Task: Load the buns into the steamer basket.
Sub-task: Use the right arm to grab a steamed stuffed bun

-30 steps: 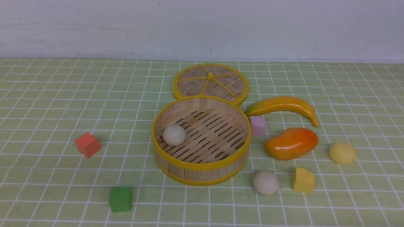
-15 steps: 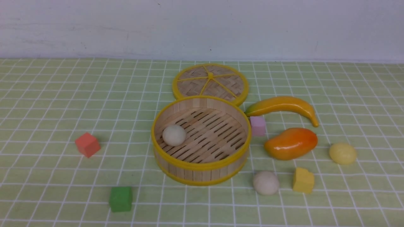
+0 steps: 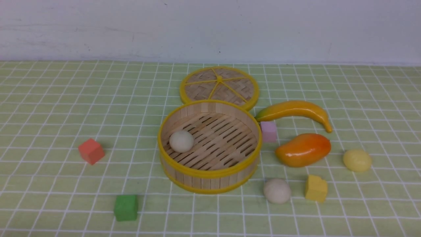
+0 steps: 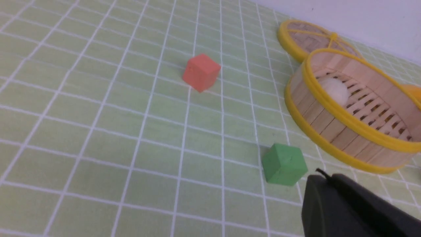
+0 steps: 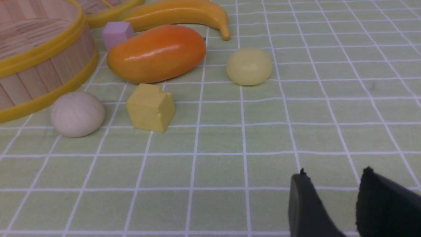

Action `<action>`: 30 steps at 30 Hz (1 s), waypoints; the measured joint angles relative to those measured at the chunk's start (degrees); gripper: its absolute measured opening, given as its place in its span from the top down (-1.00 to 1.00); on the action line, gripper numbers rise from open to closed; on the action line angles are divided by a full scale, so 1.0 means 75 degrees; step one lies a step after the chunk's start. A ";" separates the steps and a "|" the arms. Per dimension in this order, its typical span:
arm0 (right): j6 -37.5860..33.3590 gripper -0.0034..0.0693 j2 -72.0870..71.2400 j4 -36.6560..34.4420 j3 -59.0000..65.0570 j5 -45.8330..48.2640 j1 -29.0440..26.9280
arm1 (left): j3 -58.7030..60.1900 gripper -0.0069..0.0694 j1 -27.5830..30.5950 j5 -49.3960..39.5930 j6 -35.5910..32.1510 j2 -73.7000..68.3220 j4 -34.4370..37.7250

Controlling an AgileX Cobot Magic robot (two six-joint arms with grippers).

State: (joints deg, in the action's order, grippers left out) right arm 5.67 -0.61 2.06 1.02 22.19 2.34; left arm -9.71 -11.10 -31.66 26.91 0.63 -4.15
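The front view shows no gripper at all; only the wrist views do. Farthest left on the checked green worktop (image 3: 49, 98) sits a red cube (image 3: 91, 150), with a green cube (image 3: 125, 207) nearer the robot. The left wrist view adds the left gripper (image 4: 324, 176) well above the worktop, its jaws pressed together with no gap and nothing in them. In the middle stands the steamer basket (image 3: 210, 172), one off-white bun (image 3: 181, 141) resting on its slatted floor against the left wall; from the left wrist that bun is half hidden behind the rim. The woven lid (image 3: 219, 86) lies flat behind the basket. To the right come a pink cube (image 3: 268, 131) close to the basket wall, a banana (image 3: 296, 110) and a mango (image 3: 303, 149). A beige bun (image 3: 277, 190) lies on the worktop just beside the basket, a yellow cube (image 3: 316, 188) next to it, and a pale yellow bun (image 3: 357, 160) farther right. The right wrist view shows the right gripper (image 5: 334, 177) with jaws parted, empty, well apart from them
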 joint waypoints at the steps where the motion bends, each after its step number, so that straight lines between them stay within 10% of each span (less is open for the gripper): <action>1: 0.0000 0.25 0.0000 0.0000 0.0000 0.0000 0.0000 | 0.0148 0.78 0.0002 0.0168 0.0000 0.0000 0.0031; 30: 0.0000 0.25 0.0000 0.0000 0.0000 0.0000 0.0000 | 0.1508 0.72 0.0051 0.1353 0.0000 0.0000 0.0092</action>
State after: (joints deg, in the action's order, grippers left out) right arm 5.67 -0.61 2.06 1.02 22.19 2.34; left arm 1.60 -10.72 -21.51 26.91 0.63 -3.46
